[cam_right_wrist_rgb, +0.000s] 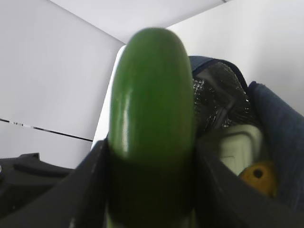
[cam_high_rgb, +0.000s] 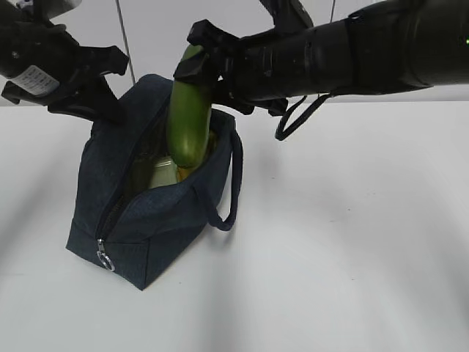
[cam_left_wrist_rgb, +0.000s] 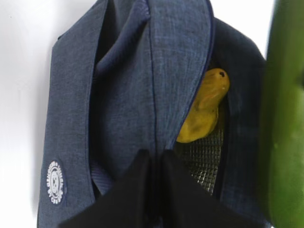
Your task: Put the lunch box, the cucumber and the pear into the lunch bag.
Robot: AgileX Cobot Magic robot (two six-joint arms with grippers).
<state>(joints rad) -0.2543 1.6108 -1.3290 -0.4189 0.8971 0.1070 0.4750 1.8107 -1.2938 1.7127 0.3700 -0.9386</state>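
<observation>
**Cucumber half inside the lunch bag, release not yet made**

The cucumber (cam_high_rgb: 189, 121) is held nearly upright by the right hand (cam_high_rgb: 201, 62), clenched around its upper part, at the upper middle of the exterior view. Its lower end is sunk into the open mouth of the lunch bag (cam_high_rgb: 146, 220). Inside the bag the pale lid of the lunch box (cam_high_rgb: 163, 174) and the yellow pear (cam_left_wrist_rgb: 203, 107) are already seen, against the silver foil lining.

The left hand (cam_high_rgb: 110, 110), at the upper left of the frame, is shut on the fabric rim of the bag, and the mouth is held open by it.

Several faults could be expected. If the cucumber is let go while standing this steeply, it may be propped on the lunch box and topple out over the rim. If it is pressed down too hard, the pear could be bruised or the soft bag tipped. Should the fabric slip from the left hand, the mouth would likely fall closed around the cucumber.

The bag is carried by a plain white table (cam_high_rgb: 352, 257), on which nothing else is shown. A pale wall with thin dark seams (cam_high_rgb: 124, 37) is seen behind.
</observation>
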